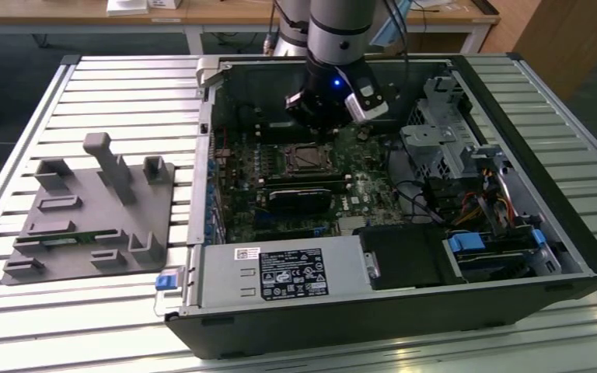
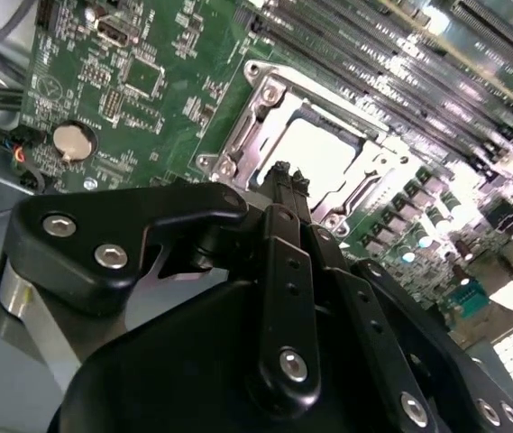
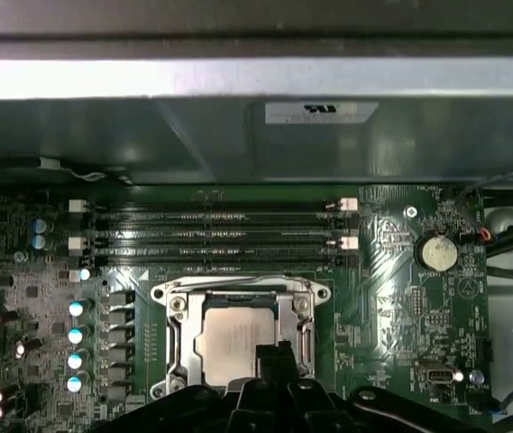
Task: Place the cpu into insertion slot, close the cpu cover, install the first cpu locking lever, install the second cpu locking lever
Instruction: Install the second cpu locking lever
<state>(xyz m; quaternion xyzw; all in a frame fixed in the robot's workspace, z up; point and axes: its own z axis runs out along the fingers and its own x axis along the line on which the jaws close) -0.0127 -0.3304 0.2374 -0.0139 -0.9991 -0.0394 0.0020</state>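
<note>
The cpu (image 3: 233, 341), a pale silver square, lies in the insertion slot (image 1: 304, 159) on the green board inside the open computer case. The cpu cover (image 3: 238, 293), a silver metal frame, lies flat around the chip. In the second wrist view the cpu (image 2: 324, 149) shows through the cover's (image 2: 261, 99) window. My gripper (image 3: 274, 354) hovers just above the socket's edge, its black fingers (image 2: 283, 185) pressed together with nothing between them. In the exterior view the gripper (image 1: 325, 130) hangs over the far side of the socket. I cannot tell how the locking levers stand.
Long memory slots (image 3: 211, 230) run beside the socket and a coin battery (image 3: 436, 253) sits near it. A black heatsink block (image 1: 298, 198), a drive cage (image 1: 438, 144) and a power supply (image 1: 277, 272) crowd the case. A grey fixture tray (image 1: 86, 214) stands on the slatted table at the exterior view's left.
</note>
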